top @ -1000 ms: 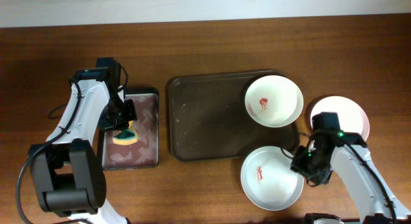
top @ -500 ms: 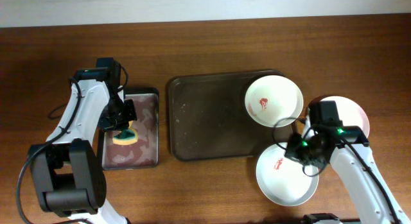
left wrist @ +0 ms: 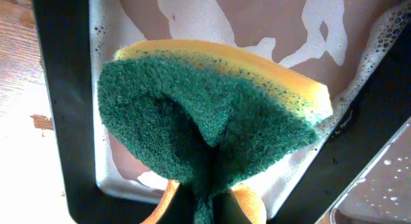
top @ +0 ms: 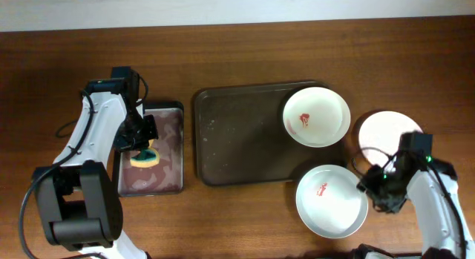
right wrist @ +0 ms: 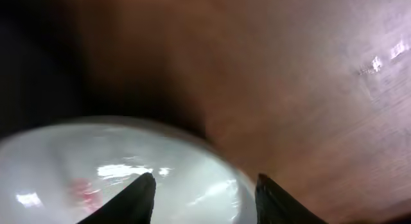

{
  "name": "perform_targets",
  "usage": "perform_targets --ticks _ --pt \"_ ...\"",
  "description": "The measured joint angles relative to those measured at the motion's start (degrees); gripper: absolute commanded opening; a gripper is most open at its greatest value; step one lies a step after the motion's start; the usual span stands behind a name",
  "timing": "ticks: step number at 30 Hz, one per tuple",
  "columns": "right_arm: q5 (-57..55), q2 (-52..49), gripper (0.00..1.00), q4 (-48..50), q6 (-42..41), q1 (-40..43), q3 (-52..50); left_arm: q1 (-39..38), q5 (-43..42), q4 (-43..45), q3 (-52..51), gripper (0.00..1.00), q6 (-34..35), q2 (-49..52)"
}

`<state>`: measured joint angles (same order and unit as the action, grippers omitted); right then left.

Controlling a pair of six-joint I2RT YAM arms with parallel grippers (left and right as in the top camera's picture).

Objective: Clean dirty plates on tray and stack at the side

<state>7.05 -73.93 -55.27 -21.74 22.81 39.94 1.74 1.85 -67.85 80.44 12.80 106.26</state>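
Observation:
A dirty plate with a red smear lies in the right end of the dark brown tray. A second smeared plate lies on the table in front of the tray's right corner. A plain white plate lies on the table to the right. My right gripper is open at the second plate's right rim. In the right wrist view its fingers are spread over that plate's rim. My left gripper is shut on a green and yellow sponge over the small tray.
The small black-rimmed tray with soapy water stands left of the brown tray; its rim also shows in the left wrist view. The table's back edge runs along the top of the overhead view.
The right gripper drew the front plate to the right, then let it go and moved to its right rim. The left arm and sponge have not moved.

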Motion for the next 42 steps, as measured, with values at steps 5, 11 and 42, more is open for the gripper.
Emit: perform_targets --ticks 5,11,42 --pt "0.15 -0.28 0.24 5.75 0.83 4.17 -6.97 0.00 0.00 0.11 0.00 0.00 0.00 0.00" --pt "0.48 -0.68 0.04 6.71 0.94 4.15 -6.97 0.00 -0.02 0.22 0.00 0.00 0.00 0.00" --pt "10.40 -21.81 0.32 -2.69 10.14 -39.04 40.54 0.00 -0.17 -0.11 -0.11 0.00 0.00 -0.09"
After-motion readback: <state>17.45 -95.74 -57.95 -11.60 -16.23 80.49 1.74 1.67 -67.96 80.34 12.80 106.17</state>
